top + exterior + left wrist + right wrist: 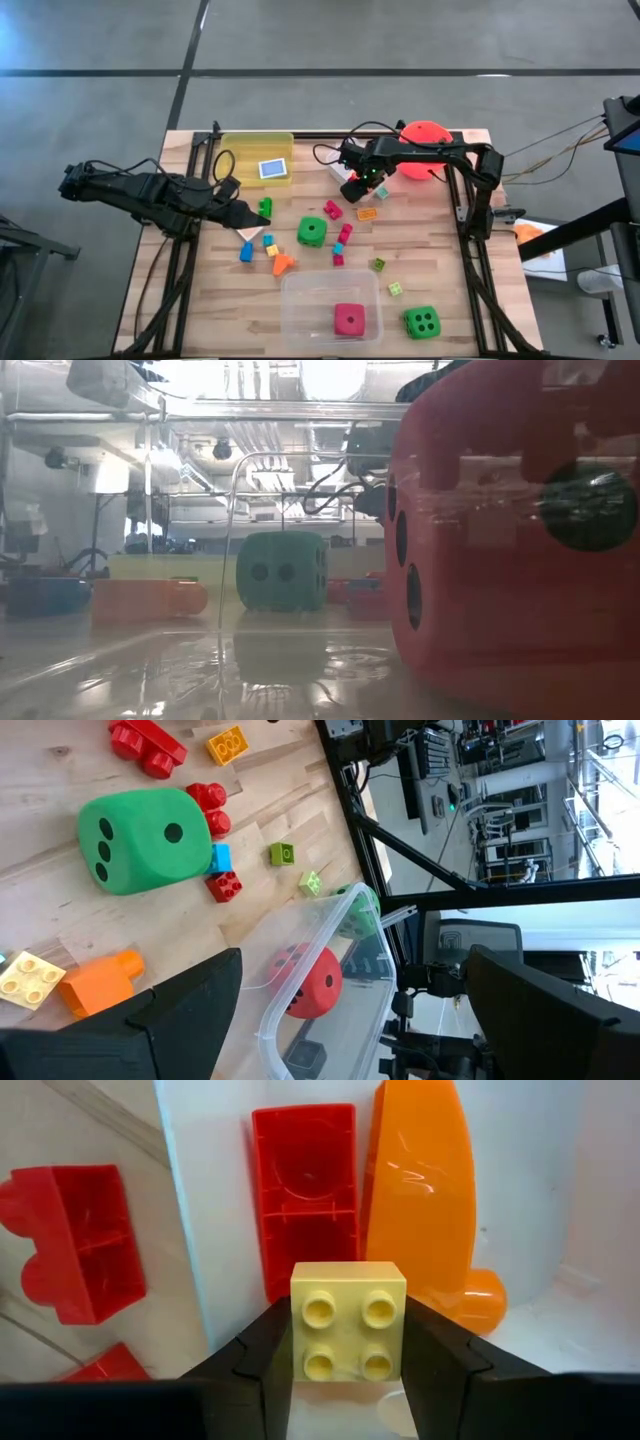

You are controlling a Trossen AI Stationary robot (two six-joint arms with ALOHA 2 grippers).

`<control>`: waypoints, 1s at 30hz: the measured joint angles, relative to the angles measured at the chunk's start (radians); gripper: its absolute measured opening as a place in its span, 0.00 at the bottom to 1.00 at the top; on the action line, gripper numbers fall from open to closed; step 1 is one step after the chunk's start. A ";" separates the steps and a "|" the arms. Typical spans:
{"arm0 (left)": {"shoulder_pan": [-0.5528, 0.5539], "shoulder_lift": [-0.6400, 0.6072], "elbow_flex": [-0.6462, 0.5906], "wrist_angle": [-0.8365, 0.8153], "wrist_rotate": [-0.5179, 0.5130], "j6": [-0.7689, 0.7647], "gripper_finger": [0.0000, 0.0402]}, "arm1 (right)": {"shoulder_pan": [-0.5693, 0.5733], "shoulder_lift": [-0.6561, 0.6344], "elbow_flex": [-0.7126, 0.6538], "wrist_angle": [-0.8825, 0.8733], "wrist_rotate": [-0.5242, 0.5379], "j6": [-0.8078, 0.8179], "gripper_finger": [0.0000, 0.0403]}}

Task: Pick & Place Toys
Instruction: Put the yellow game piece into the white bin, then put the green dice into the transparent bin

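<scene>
My right gripper [348, 1342] is shut on a pale yellow four-stud block [348, 1320]. It hangs over a white tub [560, 1190] that holds a red block [303, 1190] and an orange piece [420, 1210]. In the high view this gripper [367, 180] is at the table's far middle. My left gripper [243, 218] waits open above the table's left side, its fingers [190, 1000] apart with nothing between them. A green die [311, 232] and loose blocks [340, 240] rest on the table. A red die [348, 320] sits in a clear tub [300, 290]. My right gripper pinches the yellow block by two opposite side walls [298, 1335] between its two fingers [250, 1360]. The fingers point down from above. The block is lifted clear above the white tub, level, with its studs facing up toward the wrist.
A yellow tub [240, 150] with a blue tile [273, 169] stands at the far left, an orange bucket [425, 135] at the far right. A second green die [421, 322] lies near the front right. A red block [75, 1240] lies beside the white tub.
</scene>
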 joint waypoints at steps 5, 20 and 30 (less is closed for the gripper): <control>0.000 0.000 0.000 0.000 0.000 0.000 0.92 | 0.000 0.000 0.000 -0.001 0.000 -0.001 0.55; 0.000 0.000 0.000 0.000 0.000 0.000 0.92 | 0.000 -0.025 0.000 -0.006 0.000 -0.028 0.86; 0.000 0.000 0.000 0.000 0.000 0.001 0.92 | 0.072 -0.202 0.000 -0.083 -0.062 -0.064 0.87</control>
